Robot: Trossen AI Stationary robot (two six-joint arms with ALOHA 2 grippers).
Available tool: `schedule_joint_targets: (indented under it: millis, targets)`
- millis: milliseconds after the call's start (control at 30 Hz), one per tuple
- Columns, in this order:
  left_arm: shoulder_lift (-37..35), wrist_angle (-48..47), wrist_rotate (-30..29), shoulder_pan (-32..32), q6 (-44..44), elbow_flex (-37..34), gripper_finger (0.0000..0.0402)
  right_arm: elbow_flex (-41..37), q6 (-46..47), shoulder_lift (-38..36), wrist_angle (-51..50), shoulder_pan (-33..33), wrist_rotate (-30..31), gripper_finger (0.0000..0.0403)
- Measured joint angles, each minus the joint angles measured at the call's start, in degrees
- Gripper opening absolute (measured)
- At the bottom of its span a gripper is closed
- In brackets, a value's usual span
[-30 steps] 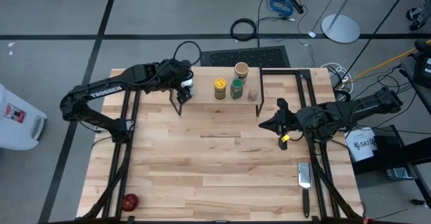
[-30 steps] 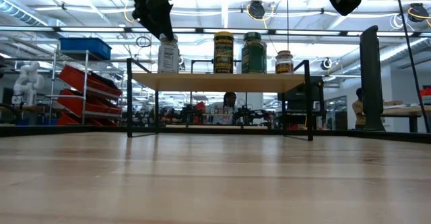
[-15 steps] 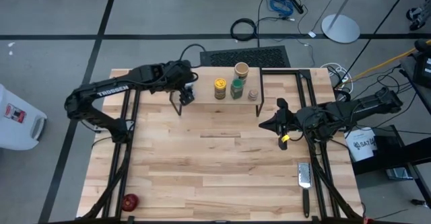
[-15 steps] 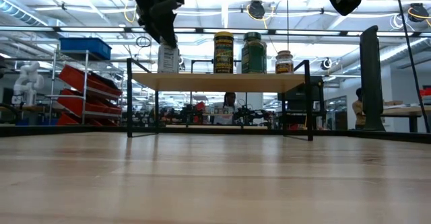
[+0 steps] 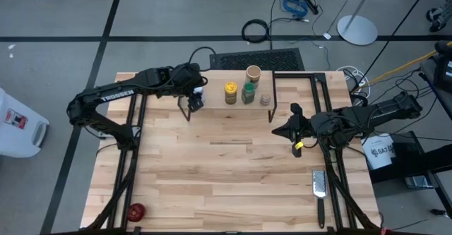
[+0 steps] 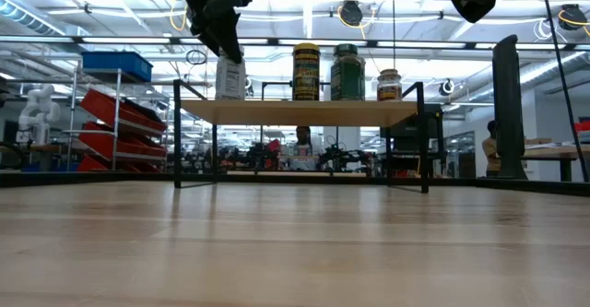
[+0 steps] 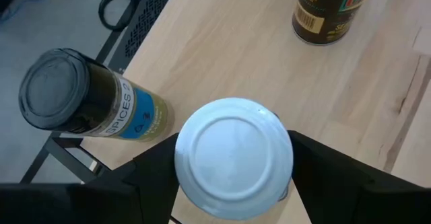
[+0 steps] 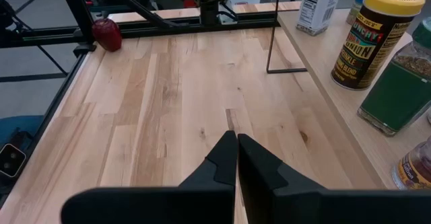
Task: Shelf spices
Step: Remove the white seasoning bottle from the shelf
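The shelf [image 5: 226,105], a light plank on black legs, stands at the table's far side. A yellow jar [image 5: 230,92], a green-lidded jar [image 5: 248,92], a tan jar [image 5: 253,73] and a small jar [image 5: 265,99] stand on it. At its left end stands the white-capped jar [image 7: 234,157], with a dark-lidded jar [image 7: 54,89] beside it. My left gripper [image 5: 196,97] is open over the white-capped jar, one finger [image 7: 151,180] on each side. My right gripper [image 8: 236,140] hangs shut above the table, right of the shelf. My left gripper comes at the white-capped jar slanting down from above, with its fingers close on two opposite sides below the cap [image 7: 202,126]. The cap hides that place, so I cannot tell whether they touch. The jar stands upright on the shelf.
A small red round thing [image 5: 135,211] lies at the table's near left corner. A metal grater [image 5: 319,185] with a black handle lies near the right edge. Bare tabletop [image 5: 226,171] stretches in front of the shelf.
My left gripper has rolled slightly over the white-capped jar and now covers its cap in the low view. The jar stands where it was.
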Motion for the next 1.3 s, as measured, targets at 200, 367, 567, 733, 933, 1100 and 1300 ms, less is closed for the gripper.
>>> schedule_joint_targets:
  millis: [200,367,567,733,933,1100,1300]
  targets:
    - [-0.02,-0.01,1.20,0.02,-0.09,0.00,0.0262,0.00,0.00,0.00,0.01,0.00,0.00,0.0000]
    - [-0.02,-0.02,1.33,0.02,-0.07,0.00,0.0262,0.00,0.00,0.00,0.02,0.00,0.00,0.0000]
    - [-0.02,0.05,1.33,0.02,-0.07,0.00,0.0252,0.00,0.00,0.00,0.07,0.00,0.00,0.0000]
    - [-0.11,0.30,1.53,0.00,-0.09,0.07,0.0213,0.00,0.04,0.00,0.09,0.00,0.00,0.0000]
    - [-0.11,0.28,1.51,0.00,-0.09,0.07,0.0208,0.00,0.07,0.00,0.13,0.01,0.00,0.0000]
    - [-0.11,0.24,1.57,0.00,-0.13,0.07,0.0208,0.00,0.14,0.00,0.17,0.02,0.02,0.0000]
    - [-0.37,-0.22,3.90,-0.09,-0.15,0.22,0.0208,0.00,0.20,0.00,0.20,0.00,0.02,0.0000]
